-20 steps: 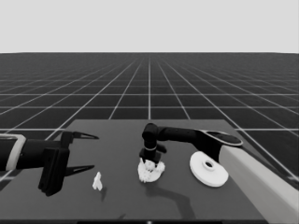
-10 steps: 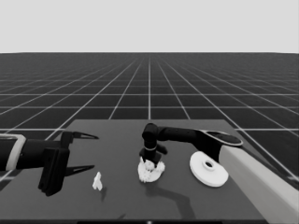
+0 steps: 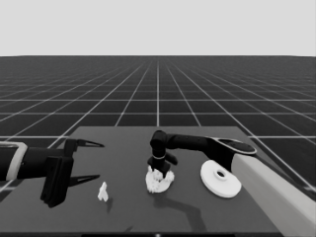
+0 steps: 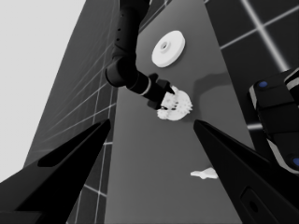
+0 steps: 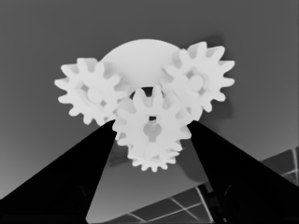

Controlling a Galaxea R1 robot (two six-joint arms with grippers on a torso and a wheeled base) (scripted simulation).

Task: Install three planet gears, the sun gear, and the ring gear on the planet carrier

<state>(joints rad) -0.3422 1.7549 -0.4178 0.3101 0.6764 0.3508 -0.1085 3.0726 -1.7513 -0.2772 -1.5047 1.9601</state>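
Observation:
My right gripper [image 3: 159,170] hangs over the smaller round part [image 3: 167,183], the planet carrier, at the table's middle. In the right wrist view its fingers [image 5: 79,177] close on the sides of a small toothed gear [image 5: 152,126], held over the hole of the carrier [image 5: 140,53]. Two planet gears [image 5: 91,95] [image 5: 201,81] sit on the carrier to either side. A third one [image 5: 154,163] peeks out from under the held gear. The larger round part [image 3: 220,178], the ring gear, lies to the right on the table. My left gripper [image 3: 86,160] waits open at the table's left end.
A thin white piece [image 3: 102,191] lies on the table near the left gripper, also seen in the left wrist view [image 4: 204,174]. The right arm's pale grey part [image 3: 276,192] fills the lower right corner. Dark machinery with blue lights [image 4: 278,121] stands past the table's edge.

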